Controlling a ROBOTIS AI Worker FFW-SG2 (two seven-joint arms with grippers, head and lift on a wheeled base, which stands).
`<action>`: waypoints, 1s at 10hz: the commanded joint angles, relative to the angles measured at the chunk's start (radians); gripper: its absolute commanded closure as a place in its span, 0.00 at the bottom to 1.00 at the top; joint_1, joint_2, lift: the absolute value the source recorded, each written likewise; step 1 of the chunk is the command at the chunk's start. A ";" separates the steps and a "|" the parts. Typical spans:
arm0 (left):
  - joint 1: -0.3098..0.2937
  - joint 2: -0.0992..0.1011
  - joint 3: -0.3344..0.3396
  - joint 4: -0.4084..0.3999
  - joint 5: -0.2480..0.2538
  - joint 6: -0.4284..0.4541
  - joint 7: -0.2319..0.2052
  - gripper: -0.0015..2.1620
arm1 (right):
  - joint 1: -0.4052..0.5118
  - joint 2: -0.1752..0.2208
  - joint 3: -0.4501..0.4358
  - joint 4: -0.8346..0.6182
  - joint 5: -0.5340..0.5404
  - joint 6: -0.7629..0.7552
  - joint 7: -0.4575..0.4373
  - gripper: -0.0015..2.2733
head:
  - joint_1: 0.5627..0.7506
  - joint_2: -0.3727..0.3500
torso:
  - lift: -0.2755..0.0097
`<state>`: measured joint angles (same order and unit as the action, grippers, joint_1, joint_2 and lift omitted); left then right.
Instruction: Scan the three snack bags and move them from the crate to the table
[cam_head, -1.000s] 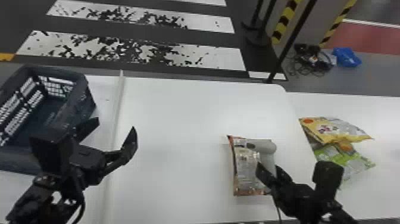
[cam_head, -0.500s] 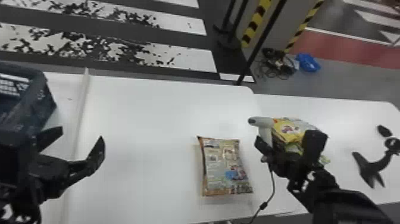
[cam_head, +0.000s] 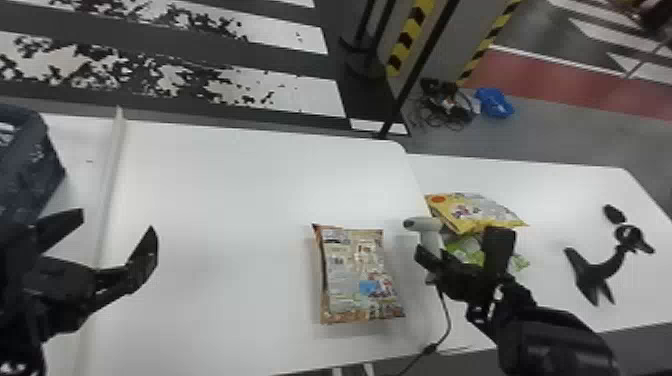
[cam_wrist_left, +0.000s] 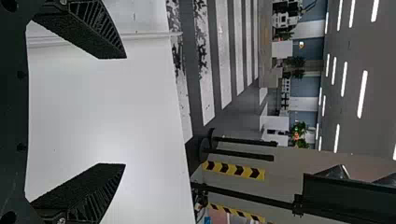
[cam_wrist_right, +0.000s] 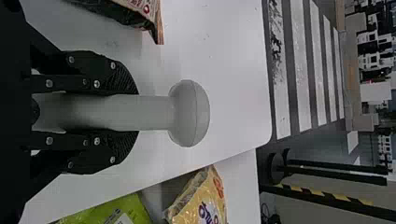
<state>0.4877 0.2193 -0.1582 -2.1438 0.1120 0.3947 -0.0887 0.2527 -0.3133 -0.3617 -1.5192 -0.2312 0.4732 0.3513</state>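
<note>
"While the right end effector pinches the scanner, right of the brown bag on the table, scanning's probably finishing!"

"Left end effector spread, left of that bag! Next: scanner down, bag up!"

head: high, forward-down | wrists: lower, nearer, facing across table | shared: striped floor

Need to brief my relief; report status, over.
Right end effector gripping scanner. Left end effector open, empty. Brown bag on table, cable near; yellow bag, green bag farther right.
</note>
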 joint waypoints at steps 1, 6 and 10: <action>-0.003 0.003 -0.001 -0.001 0.001 0.000 -0.003 0.02 | -0.021 -0.007 -0.006 0.054 0.015 -0.004 0.020 0.98 | 0.70 0.03 | 0.75; -0.014 0.005 -0.020 -0.001 0.001 0.013 -0.002 0.02 | 0.040 0.003 -0.048 -0.019 -0.005 -0.057 0.063 0.02 | 0.70 0.03 | 0.75; -0.012 0.006 -0.027 -0.001 -0.005 0.016 -0.002 0.02 | 0.109 0.002 -0.152 -0.242 -0.214 0.354 0.313 0.05 | 0.70 0.03 | 0.75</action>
<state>0.4747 0.2256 -0.1853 -2.1447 0.1076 0.4107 -0.0904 0.3747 -0.3080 -0.5002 -1.7517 -0.4275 0.7224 0.6663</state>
